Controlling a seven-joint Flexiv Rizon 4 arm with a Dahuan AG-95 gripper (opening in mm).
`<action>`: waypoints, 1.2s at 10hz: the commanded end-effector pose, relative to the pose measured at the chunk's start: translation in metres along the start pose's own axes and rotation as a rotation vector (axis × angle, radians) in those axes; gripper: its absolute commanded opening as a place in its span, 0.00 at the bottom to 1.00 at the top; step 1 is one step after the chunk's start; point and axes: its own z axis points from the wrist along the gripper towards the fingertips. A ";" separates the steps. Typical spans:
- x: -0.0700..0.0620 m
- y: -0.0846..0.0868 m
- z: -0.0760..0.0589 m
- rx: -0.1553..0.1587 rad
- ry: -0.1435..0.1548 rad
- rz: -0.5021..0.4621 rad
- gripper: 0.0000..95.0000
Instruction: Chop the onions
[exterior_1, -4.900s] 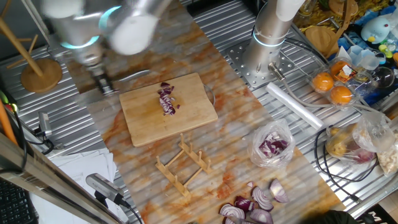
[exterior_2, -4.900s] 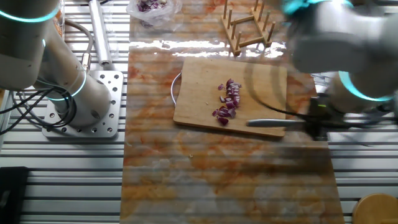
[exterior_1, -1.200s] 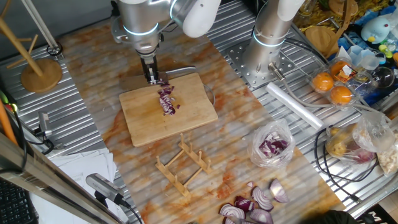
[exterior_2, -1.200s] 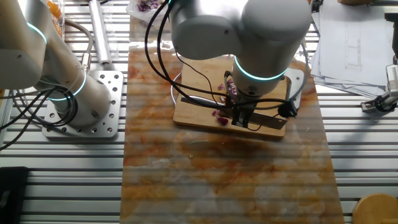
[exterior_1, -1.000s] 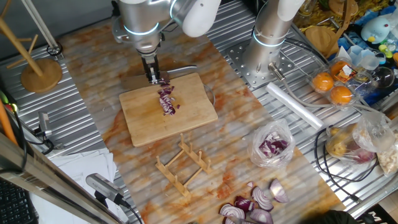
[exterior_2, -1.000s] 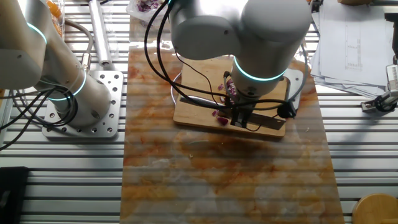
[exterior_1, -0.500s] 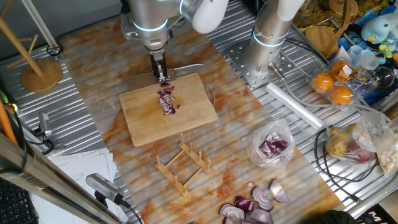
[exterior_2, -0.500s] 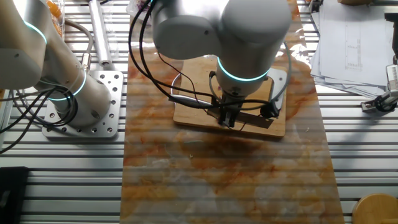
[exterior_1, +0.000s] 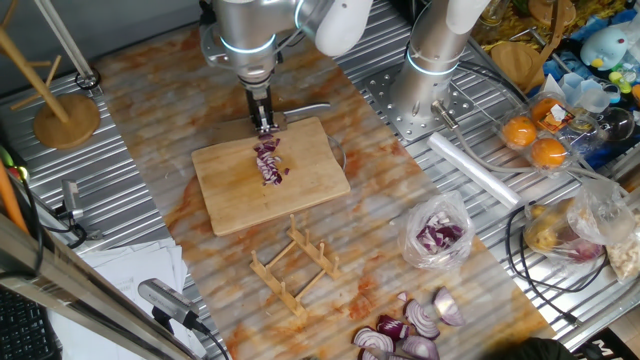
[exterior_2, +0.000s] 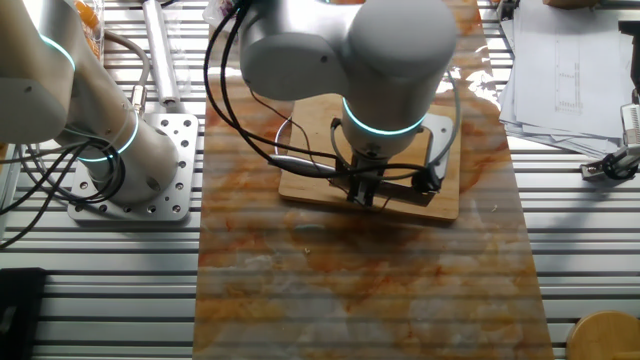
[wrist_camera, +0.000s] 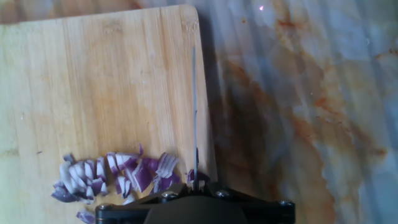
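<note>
The gripper (exterior_1: 266, 126) is clamping a knife (wrist_camera: 195, 106), hovering by the chopped onions (exterior_1: 268, 160) on the board (exterior_1: 310, 185).

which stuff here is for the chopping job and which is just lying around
For the job: onions, knife, board, pincer.

Lying about: wooden rack, bagged onion, onion wedges, oranges, wooden stand, papers.
</note>
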 end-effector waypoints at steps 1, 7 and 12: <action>-0.001 0.001 0.001 0.001 -0.003 0.000 0.00; -0.003 0.000 0.006 0.003 -0.004 -0.005 0.00; -0.005 0.000 0.012 0.001 -0.010 -0.003 0.00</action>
